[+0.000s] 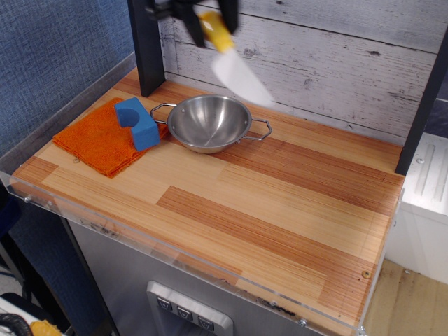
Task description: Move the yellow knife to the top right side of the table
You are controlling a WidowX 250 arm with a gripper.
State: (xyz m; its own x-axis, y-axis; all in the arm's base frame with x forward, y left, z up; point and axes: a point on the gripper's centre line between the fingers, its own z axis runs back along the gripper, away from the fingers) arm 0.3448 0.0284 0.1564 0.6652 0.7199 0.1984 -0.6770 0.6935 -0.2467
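Yellow knife (234,59) | clamped in gripper (199,12); above steel bowl (209,123)

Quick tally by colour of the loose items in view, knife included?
Yellow and white: 1, the yellow knife, held in the gripper
Blue: 1, the block
Orange: 1, the cloth
Silver: 1, the bowl
Total: 4

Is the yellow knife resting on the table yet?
No. The yellow knife hangs from the gripper in the air above the steel bowl, clear of the table.
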